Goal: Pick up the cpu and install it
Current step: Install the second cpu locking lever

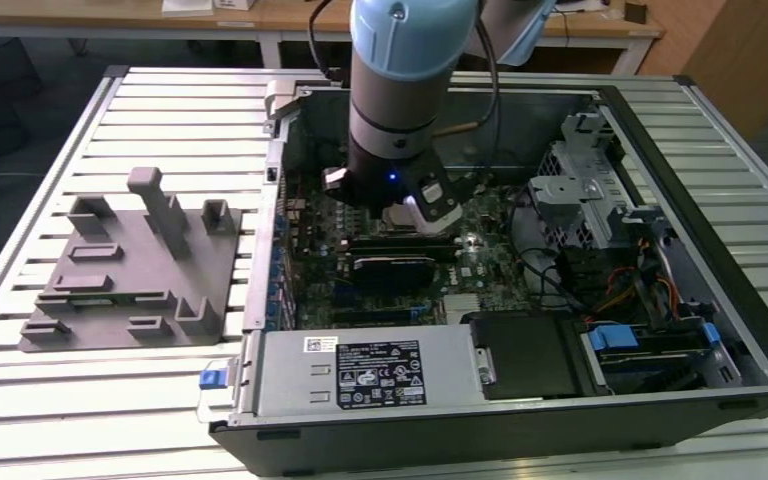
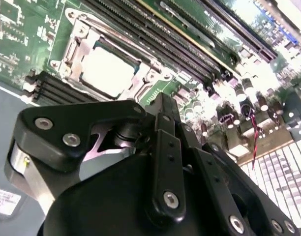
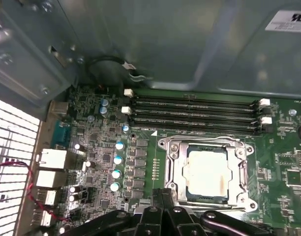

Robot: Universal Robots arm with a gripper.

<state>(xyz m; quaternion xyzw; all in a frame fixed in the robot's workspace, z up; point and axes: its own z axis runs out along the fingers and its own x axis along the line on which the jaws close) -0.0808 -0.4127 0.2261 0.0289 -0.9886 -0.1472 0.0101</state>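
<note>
The arm reaches down into the open computer case that lies on the slatted tabletop, with its pincer over the middle of the motherboard. In both wrist views the cpu, a pale silver square, sits flat inside the metal-rimmed socket frame on the green board, and nothing touches it. In the second wrist view the black linkage of the pincer stands just beside the socket, its tips drawn together with nothing between them; in the first wrist view the same dark links rise at the near edge of the socket. A row of long black memory slots runs alongside the socket on its far side. On the exterior view's left, close beside the case, a grey plastic tray with upright posts rests on the tabletop. At the near end of the case lies the grey power supply with its label facing up.
</note>
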